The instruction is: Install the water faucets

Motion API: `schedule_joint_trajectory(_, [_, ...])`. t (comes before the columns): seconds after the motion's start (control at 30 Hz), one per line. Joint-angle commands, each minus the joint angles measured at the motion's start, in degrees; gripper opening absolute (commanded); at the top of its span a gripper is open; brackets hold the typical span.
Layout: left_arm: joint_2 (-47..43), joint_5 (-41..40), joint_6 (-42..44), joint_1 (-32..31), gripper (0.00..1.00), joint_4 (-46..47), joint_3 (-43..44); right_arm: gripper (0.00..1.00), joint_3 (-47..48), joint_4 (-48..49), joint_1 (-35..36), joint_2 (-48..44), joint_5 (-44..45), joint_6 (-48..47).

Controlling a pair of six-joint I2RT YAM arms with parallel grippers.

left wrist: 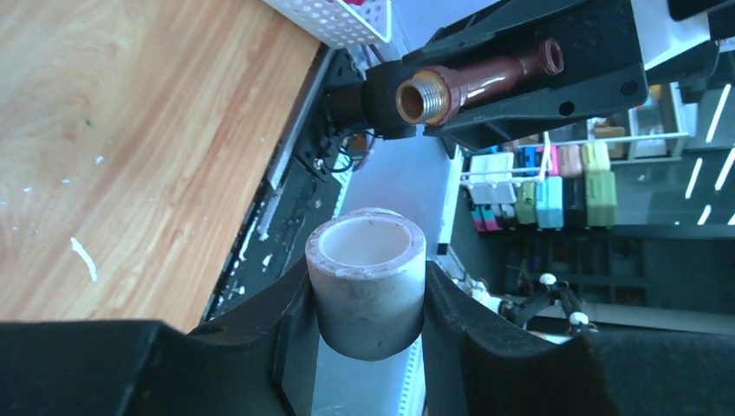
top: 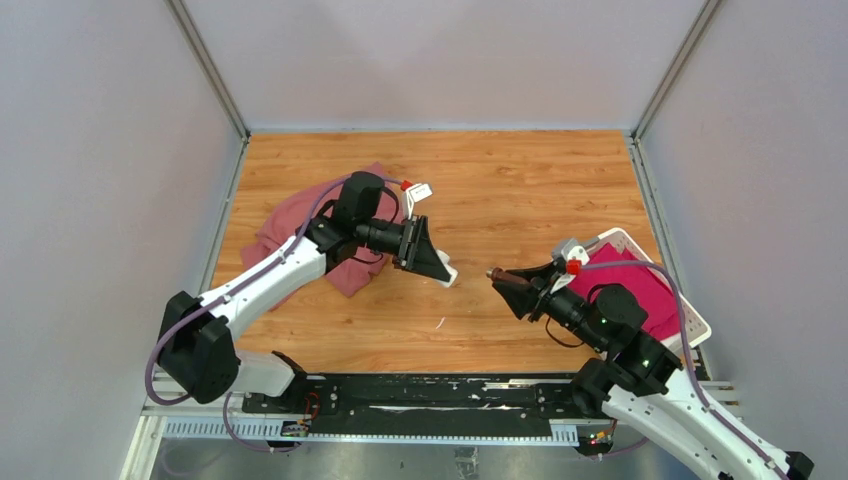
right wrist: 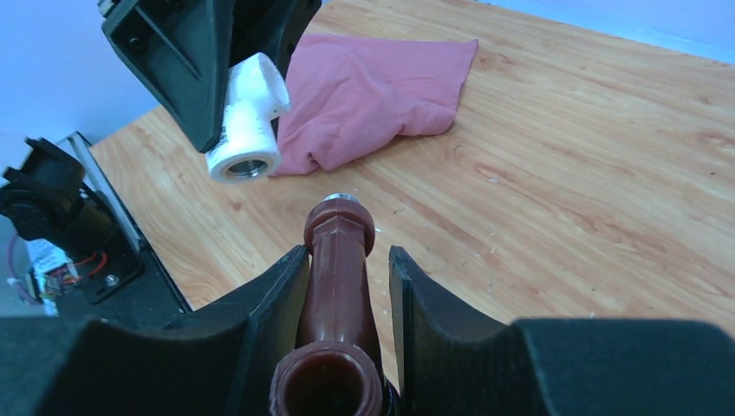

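Note:
My left gripper [top: 440, 268] is shut on the white plastic pipe fitting [top: 448, 273] and holds it above the table's middle. In the left wrist view the fitting [left wrist: 368, 290] sits upright between my fingers, its open end up. My right gripper [top: 508, 282] is shut on the dark reddish-brown tap [top: 503, 279]. The tap's silvery threaded end points at the fitting across a small gap. In the right wrist view the tap [right wrist: 340, 277] lies between my fingers, and the fitting [right wrist: 247, 130] hangs ahead to the left. The tap also shows in the left wrist view [left wrist: 472, 85].
A pink-red cloth [top: 295, 225] lies crumpled at the left under the left arm, also in the right wrist view [right wrist: 373, 87]. A white slatted basket [top: 628, 236] with a red cloth inside stands at the right edge. A black rail [top: 420, 390] runs along the near edge.

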Motion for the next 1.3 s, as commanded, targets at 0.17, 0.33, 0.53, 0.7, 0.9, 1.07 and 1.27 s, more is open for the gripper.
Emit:
schedule_joint_trajectory(0.17, [4.1,-32.1,12.5,1.0,0.00,-22.3,3.2,0.00,9.1,-12.0,-0.5,14.9,16.7,-5.2])
schedule_joint_trajectory(0.33, [3.9,-48.0,10.3,-0.3,0.00,-15.5,-4.3,0.00,10.7,-19.6,-0.5,23.2,23.3,2.7])
schedule_joint_trajectory(0.53, [8.4,-64.1,12.6,-3.2,0.00,-14.5,-6.0,0.00,9.3,-20.8,-0.5,26.6,19.6,8.0])
schedule_joint_trajectory(0.7, [13.2,-69.6,11.2,-6.5,0.00,-9.9,-8.2,0.00,8.9,-20.7,-0.5,25.3,16.8,7.7])
schedule_joint_trajectory(0.9, [16.3,-69.8,8.2,-8.0,0.06,-5.8,-9.4,0.00,8.3,-20.8,-0.5,22.9,17.7,7.5])
schedule_joint_trajectory(1.07, [16.9,-70.6,7.1,-8.5,0.50,-7.4,-8.4,0.00,8.1,-20.8,-0.5,24.0,16.2,7.8])
schedule_joint_trajectory(1.27, [16.5,-72.9,7.2,-8.6,0.63,-12.0,-5.2,0.00,8.5,-20.6,-0.5,25.6,14.4,7.7])
